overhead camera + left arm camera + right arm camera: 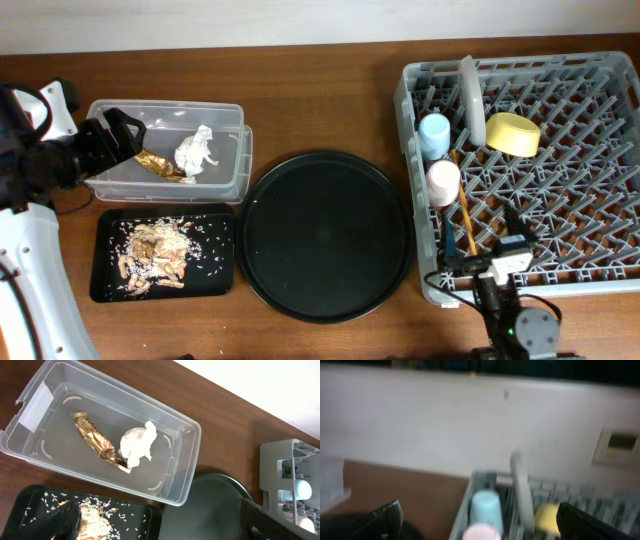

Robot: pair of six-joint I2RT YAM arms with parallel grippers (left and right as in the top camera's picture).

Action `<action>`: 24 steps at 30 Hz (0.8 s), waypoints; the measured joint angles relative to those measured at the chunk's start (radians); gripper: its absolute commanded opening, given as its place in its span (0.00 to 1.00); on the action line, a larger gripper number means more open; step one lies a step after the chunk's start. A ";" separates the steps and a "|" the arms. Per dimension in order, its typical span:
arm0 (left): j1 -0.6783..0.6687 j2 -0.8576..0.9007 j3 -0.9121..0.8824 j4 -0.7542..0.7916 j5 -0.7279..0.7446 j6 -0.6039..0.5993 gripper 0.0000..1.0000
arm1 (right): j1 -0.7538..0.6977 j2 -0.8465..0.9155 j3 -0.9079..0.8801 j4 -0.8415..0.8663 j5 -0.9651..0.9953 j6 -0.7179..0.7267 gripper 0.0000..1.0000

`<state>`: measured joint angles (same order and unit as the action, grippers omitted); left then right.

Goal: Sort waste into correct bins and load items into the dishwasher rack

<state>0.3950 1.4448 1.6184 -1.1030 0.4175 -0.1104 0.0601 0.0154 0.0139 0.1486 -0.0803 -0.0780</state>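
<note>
A crumpled white tissue (197, 150) (137, 445) and a golden foil wrapper (160, 165) (95, 437) lie in the clear tub (235, 170) (185, 480). Beige food scraps (155, 255) (95, 517) cover the flat black tray (105, 280) (150, 520). The grey rack (600, 285) (470, 505) holds a blue cup (434, 135) (486, 505), a pink cup (443, 182) (481, 533), an upright pale plate (468, 95) (520, 490), a yellow bowl (512, 133) (547, 517) and chopsticks (465, 215). My left gripper (128, 135) (165, 522) hangs open and empty by the tub's left end. My right gripper (487, 255) (480, 522) is open and empty at the rack's near edge.
A large round black tray (325, 235) (215, 505) lies between the tub and the rack. A pale wall runs along the far side of the brown wooden table (330, 90). The rack reaches the table's right edge.
</note>
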 measured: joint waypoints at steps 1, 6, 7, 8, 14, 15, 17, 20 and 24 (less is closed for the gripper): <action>0.000 0.000 0.000 0.000 0.000 0.000 0.99 | 0.000 0.000 -0.004 -0.034 0.003 -0.001 0.99; 0.000 0.000 0.000 0.000 0.000 0.000 0.99 | -0.029 -0.003 -0.003 -0.216 0.010 -0.001 0.99; 0.000 0.000 0.000 0.000 0.000 0.000 0.99 | -0.029 -0.003 -0.003 -0.216 0.010 -0.001 0.99; 0.000 0.000 0.000 0.000 0.000 0.000 0.99 | -0.029 -0.003 -0.003 -0.216 0.010 0.000 0.99; 0.000 0.000 0.000 0.000 0.000 0.000 0.99 | -0.029 -0.003 -0.003 -0.216 0.010 0.000 0.99; 0.000 0.000 0.000 0.000 0.000 0.000 0.99 | -0.029 -0.003 -0.003 -0.216 0.010 0.000 0.99; 0.000 0.000 0.000 0.000 0.000 0.000 0.99 | -0.029 -0.003 -0.003 -0.216 0.010 -0.001 0.99; 0.000 0.000 0.000 0.000 0.000 0.000 0.99 | -0.029 -0.003 -0.003 -0.216 0.010 -0.001 0.99; -0.002 0.000 0.000 0.000 0.000 0.000 0.99 | -0.029 -0.003 -0.003 -0.216 0.010 0.000 0.98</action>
<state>0.3927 1.4448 1.6184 -1.1030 0.4171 -0.1104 0.0315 0.0120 0.0105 -0.0673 -0.0708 -0.0784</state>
